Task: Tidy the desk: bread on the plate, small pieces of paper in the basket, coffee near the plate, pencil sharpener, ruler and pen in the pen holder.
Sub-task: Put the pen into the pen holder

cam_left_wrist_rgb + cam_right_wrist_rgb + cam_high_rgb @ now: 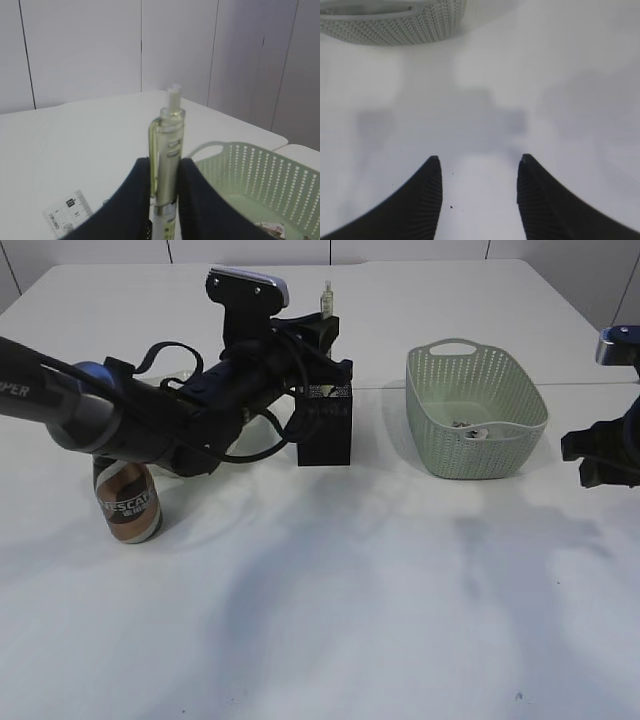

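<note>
Landmark: the black square mesh-metal pen holder (325,426), standing upright on the large plain white tabletop (330,620). Well to the left of the holder, nearer the camera, the brown Nescafe coffee bottle with swirl label (128,502) stands upright, its cap hidden behind the left arm; likely the heaviest item here, rigid, with a smooth label that may slip. Directly above the holder the left gripper (165,200) has its jaws clenched on the slim pale yellow-green translucent pen with a clip (167,150), held upright, button end up, lower end pointing down toward the holder mouth. The grasp sits on the lower barrel below the clip, which looks a sound place: the pen is light, stiff and smooth plastic, so it could swivel or slide between the pads if gripped loosely. Its tip is hidden; cannot tell whether it has entered the holder. In the left wrist view a short clear plastic ruler with bluish markings (70,212) shows low beside the jaws, apparently already standing in the holder. To the right of the holder sits the pale green woven-look oblong basket with cut-out handles (475,415), small paper scraps (468,428) inside. Farthest right of the holder, the right gripper (479,165) hovers over bare tabletop, jaws released and empty.
</note>
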Robot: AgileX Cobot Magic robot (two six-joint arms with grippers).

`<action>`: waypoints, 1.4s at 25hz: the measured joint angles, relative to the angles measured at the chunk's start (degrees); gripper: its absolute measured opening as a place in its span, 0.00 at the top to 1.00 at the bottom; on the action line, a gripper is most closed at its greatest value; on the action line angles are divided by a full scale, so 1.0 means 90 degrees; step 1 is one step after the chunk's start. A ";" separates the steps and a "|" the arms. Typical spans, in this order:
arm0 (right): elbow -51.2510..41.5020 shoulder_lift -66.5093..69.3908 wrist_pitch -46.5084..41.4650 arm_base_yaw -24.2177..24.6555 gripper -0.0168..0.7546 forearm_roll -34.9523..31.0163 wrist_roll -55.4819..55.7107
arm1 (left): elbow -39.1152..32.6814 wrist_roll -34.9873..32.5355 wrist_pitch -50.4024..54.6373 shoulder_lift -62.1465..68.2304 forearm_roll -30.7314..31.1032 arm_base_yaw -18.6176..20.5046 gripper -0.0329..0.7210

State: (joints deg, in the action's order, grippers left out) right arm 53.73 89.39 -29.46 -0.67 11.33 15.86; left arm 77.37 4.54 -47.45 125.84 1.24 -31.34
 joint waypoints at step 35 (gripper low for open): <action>0.0000 0.0000 0.0066 0.0000 0.47 0.0011 0.0000 | 0.0425 0.0000 0.0258 0.0351 -0.0010 0.0024 0.44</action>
State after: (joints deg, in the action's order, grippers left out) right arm 53.73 89.39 -28.86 -0.67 11.43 15.86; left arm 81.19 4.54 -45.13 129.00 1.15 -31.12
